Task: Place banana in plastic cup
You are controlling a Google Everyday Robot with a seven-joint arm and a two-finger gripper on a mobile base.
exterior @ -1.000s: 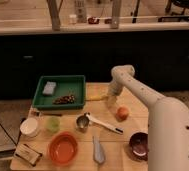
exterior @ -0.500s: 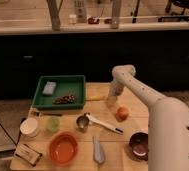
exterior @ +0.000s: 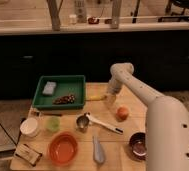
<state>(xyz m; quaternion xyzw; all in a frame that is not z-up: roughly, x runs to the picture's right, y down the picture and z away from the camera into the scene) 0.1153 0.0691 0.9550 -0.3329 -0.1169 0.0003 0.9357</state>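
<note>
A yellow banana lies on the wooden table just right of the green tray. A pale green plastic cup stands near the table's left front, next to a white bowl. My gripper points down at the banana's right end, at table level. The white arm reaches in from the lower right.
A green tray holds a blue sponge and a dark snack. An orange fruit, a metal cup with a long-handled utensil, an orange bowl, a white bowl, a dark bowl and a packet lie around.
</note>
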